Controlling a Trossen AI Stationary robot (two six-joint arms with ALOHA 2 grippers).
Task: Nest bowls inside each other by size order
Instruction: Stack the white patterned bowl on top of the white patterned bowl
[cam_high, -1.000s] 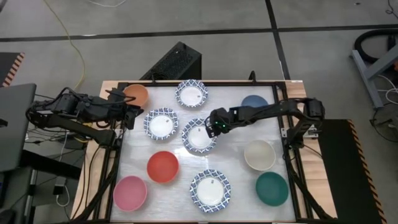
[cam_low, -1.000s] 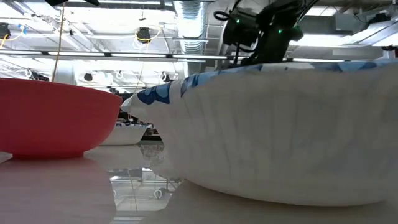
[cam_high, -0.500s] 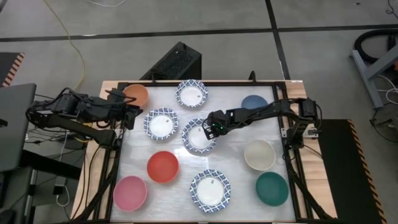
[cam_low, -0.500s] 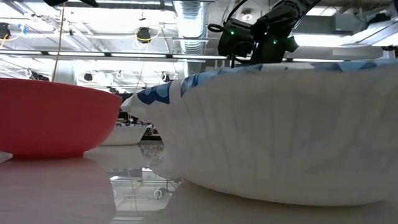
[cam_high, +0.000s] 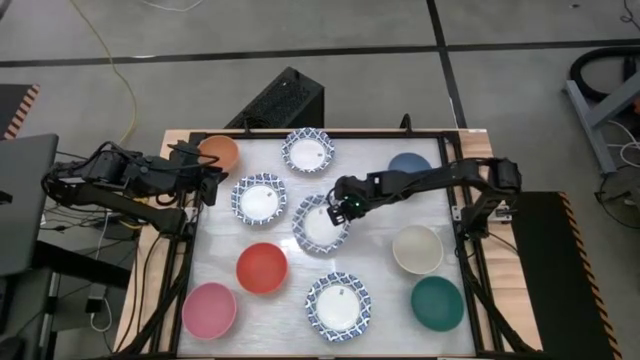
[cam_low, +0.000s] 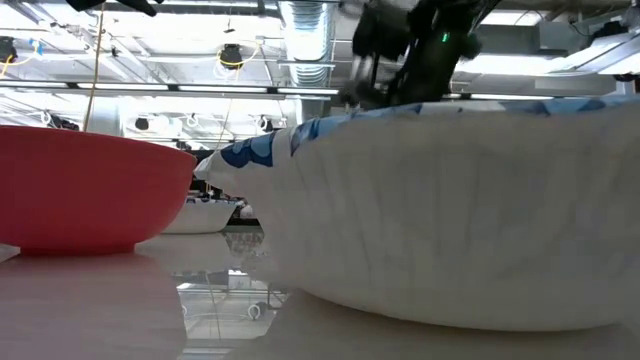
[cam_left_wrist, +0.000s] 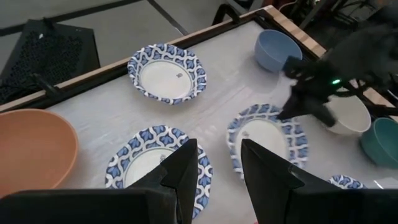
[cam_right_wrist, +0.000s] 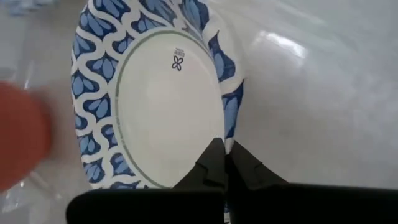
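Now my right pincer (cam_high: 343, 208) has snapped closed on the rim of the middle patterned bowl (cam_high: 320, 222), which a second ago sat between half-open fingers. In the right wrist view the fingertips (cam_right_wrist: 219, 163) pinch the blue edge. The bowl sits mid-table, between the red bowl (cam_high: 262, 267) and blue bowl (cam_high: 409, 165). Grip made; lifting toward another bowl likely follows. Left pincer (cam_left_wrist: 217, 168) waits, part open, by the orange bowl (cam_high: 218, 152).

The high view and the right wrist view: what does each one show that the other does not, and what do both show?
Only the high view shows the left pincer waiting by the orange bowl, plus the pink bowl and the teal bowl. Only the right wrist view shows the right pincer shut on the rim. Both show the centre patterned bowl.
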